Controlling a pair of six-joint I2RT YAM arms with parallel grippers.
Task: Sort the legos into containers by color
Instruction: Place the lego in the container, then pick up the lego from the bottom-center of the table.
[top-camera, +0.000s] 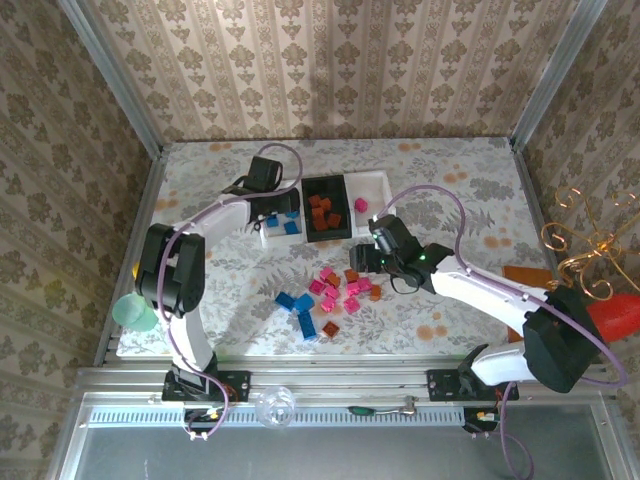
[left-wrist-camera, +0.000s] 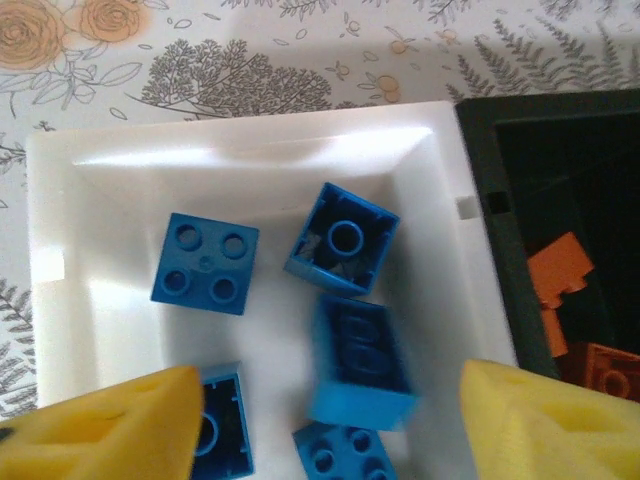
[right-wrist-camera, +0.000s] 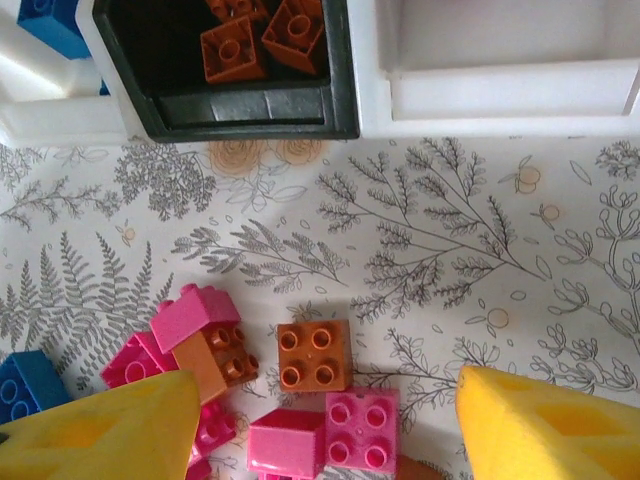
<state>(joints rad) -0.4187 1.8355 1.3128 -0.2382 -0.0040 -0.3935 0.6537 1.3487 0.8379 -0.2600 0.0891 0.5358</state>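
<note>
The orange brick (right-wrist-camera: 314, 354) lies on the table (right-wrist-camera: 500, 250), well short of the black tray (right-wrist-camera: 240, 105). The right gripper (right-wrist-camera: 318, 425), fingers spread, should straddle it squarely and miss the pink brick (right-wrist-camera: 362, 428) just beside it. The left gripper (left-wrist-camera: 330, 425) hangs, fingers apart, over the white tray (left-wrist-camera: 120, 150). One blue brick (left-wrist-camera: 360, 365) there is blurred.

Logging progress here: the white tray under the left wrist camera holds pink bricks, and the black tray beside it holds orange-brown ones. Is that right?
Not quite. The left wrist view shows that the white tray holds blue bricks, not pink ones. The black tray beside it does hold orange-brown bricks.
</note>
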